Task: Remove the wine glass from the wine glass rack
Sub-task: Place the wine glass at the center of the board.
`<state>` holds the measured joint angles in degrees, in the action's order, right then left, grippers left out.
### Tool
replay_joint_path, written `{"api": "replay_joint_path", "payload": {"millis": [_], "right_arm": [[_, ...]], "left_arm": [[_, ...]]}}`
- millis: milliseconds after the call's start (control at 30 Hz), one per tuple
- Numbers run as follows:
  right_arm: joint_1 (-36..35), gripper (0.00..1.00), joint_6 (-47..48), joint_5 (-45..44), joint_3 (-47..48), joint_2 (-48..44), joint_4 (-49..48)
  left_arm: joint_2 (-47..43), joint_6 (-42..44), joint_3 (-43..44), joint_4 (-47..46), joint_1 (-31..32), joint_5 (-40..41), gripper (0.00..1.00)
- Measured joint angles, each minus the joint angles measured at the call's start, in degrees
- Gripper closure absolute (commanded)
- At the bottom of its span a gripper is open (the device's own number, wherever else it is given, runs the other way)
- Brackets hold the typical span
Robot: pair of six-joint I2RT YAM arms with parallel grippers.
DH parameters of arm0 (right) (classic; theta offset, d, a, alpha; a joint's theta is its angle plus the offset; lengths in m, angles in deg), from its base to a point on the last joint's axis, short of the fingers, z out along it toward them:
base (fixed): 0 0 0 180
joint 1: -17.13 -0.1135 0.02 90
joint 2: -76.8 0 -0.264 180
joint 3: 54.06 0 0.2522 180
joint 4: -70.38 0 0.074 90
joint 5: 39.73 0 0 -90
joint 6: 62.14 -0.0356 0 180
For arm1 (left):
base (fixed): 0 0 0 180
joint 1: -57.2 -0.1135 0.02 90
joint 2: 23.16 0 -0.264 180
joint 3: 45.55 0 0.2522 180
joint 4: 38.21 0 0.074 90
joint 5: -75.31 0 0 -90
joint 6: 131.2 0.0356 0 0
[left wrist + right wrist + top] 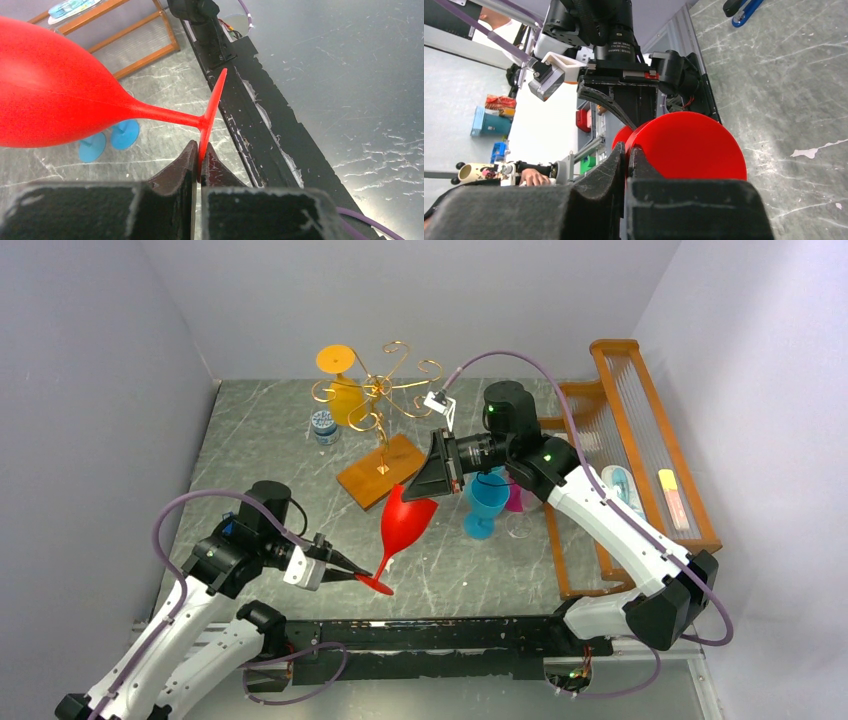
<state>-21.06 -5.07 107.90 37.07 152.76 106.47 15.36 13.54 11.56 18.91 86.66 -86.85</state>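
Note:
A red wine glass (402, 525) hangs tilted over the table, off the wine glass rack (388, 390), a gold wire tree on a brown wooden base (380, 472). My left gripper (368, 575) is shut on the edge of the glass's foot (212, 107); the left wrist view shows the foot pinched between the fingertips (189, 157). My right gripper (418, 490) is shut on the bowl's rim, and the red bowl (689, 145) fills the right wrist view just beyond the gripper (626, 152). An orange wine glass (345, 390) hangs upside down on the rack.
Blue glasses (487, 502) and a clear one (520, 525) stand right of the red glass. A large orange wooden frame (640, 440) lines the right side. A small blue-and-white jar (324, 426) stands left of the rack. A black rail (430, 635) runs along the near edge.

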Motion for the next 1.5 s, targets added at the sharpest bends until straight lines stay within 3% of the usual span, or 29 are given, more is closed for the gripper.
{"api": "replay_joint_path", "payload": {"millis": [467,600,733,967,1167,1333,1500], "right_arm": [[0.2,1.00,-0.7,0.9,0.0,0.0,0.1],[0.2,0.82,-0.3,1.0,0.0,0.0,0.2],[0.3,0.79,1.1,1.3,0.0,0.0,0.2],[0.4,0.82,1.5,2.6,0.0,0.0,-0.2],[0.4,1.00,1.9,3.1,0.0,0.0,-0.2],[0.3,1.00,1.1,3.5,0.0,0.0,-0.2],[0.3,1.00,1.2,3.0,0.0,0.0,-0.1]], "left_arm": [[0.1,-0.1,0.0,0.0,0.0,0.2,0.95],[0.1,-0.2,0.0,0.0,0.0,0.1,0.95],[0.5,-0.1,0.3,0.2,0.0,-0.2,0.95],[1.0,-0.2,0.5,0.2,0.0,-1.0,0.95],[0.1,-2.4,0.5,-0.7,0.0,-1.0,0.95],[-0.7,-4.3,0.1,-1.6,0.0,0.0,0.94],[-0.9,-5.8,-0.4,-2.7,0.0,0.1,0.86]]}}
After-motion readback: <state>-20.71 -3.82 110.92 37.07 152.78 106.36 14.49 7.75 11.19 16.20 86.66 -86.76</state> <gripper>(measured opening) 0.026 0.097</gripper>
